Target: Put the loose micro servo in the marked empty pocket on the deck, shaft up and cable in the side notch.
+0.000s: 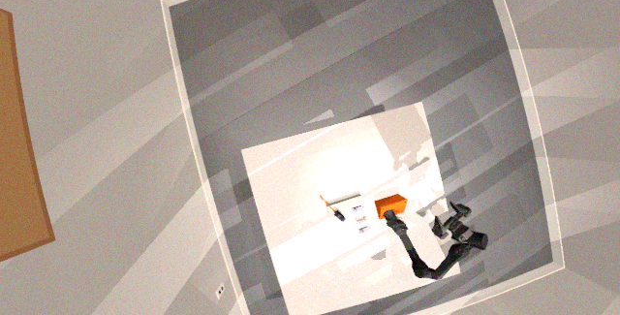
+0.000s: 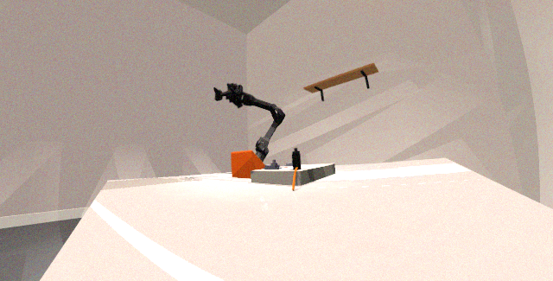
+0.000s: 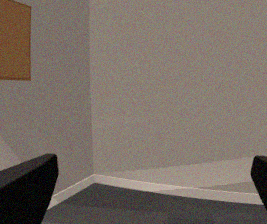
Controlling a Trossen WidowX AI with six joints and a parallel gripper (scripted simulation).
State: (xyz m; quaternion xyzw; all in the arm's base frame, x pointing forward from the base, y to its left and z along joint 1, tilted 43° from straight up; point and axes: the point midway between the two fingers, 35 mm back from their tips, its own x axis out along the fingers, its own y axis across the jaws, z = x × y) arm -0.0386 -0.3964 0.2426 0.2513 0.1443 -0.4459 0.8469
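Servo: small black micro servo point(image 2: 295, 158) stands upright on the near edge of the flat grey rectangular deck point(image 2: 317, 172); in the top view it shows as a dark block point(image 1: 340, 215) at the deck's left side. Nothing is gripping it.
Cable: thin orange lead point(image 2: 294, 179) hangs from the servo down over the deck's front edge; from above it runs as a slanted orange line point(image 1: 325, 204) away from the servo body.
Deck: low grey slab on the white table top point(image 2: 268, 229), just beside the orange block. Small pale purple-grey parts point(image 1: 358, 218) sit in a short column on it; too small to tell which is the marked pocket.
Orange block: bright orange box point(image 2: 244, 162) at the arm's foot, touching the deck's near-left end in the exterior view.
Arm: dark six-joint arm point(image 2: 270, 123) rises from beside the orange block, bends at the elbow and reaches out high to the left, well apart from the deck and servo.
Claw: black parallel-jaw gripper point(image 2: 220, 94) is released, jaws spread wide with nothing between them. Wrist view shows one dark finger point(image 3: 17, 205) at lower left, the other at the right edge, open air and a grey wall between.
Wrist outlook: camera faces a room corner, brown wooden panel point(image 3: 5, 38) at upper left.
Surroundings: brown wooden wall shelf point(image 2: 341, 78) on black brackets, up and right of the arm.
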